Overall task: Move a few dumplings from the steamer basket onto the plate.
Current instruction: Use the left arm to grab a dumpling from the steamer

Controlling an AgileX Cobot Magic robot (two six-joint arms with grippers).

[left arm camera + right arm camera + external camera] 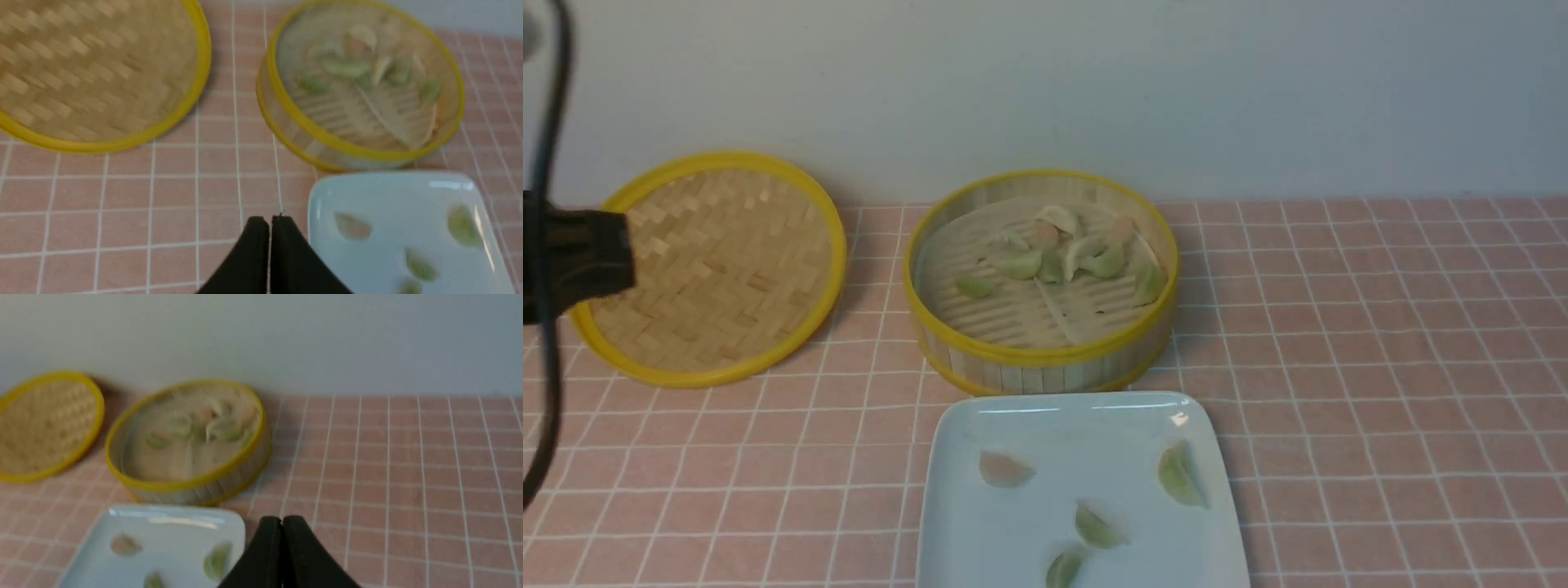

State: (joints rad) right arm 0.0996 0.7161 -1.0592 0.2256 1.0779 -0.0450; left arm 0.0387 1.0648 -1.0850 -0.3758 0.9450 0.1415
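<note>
Left wrist view has the left fingers (255, 249) clenched, two black wedges pressed pad to pad, over bare table (122, 228) just off the left edge of the plate (327, 196). Right wrist view shows the right fingers (298, 547) clenched the same way, beside the plate's far right corner.

Glossy white and square, with rounded corners and a raised rim, the plate lies at the table's near edge, about midway along it. Four of the dumplings (1098, 527) lie on it, two of them nearly touching: three pale green crescents and one pinkish one toward the left. The others huddle toward the far side of the steamer basket (1045, 363), on its ribbed pale liner.

That basket, round with upright bamboo slats and yellow rims, stands just behind the plate, so close that contact cannot be told. A flat woven lid (711, 269) with a yellow rim sits left of the basket, apart from it.

From the front, the black left arm (572, 261) covers the lid's left rim, and a dark cable (547, 367) hangs beside it. Pink squares with white lines pattern the table, up to a plain pale wall (1176, 82).
</note>
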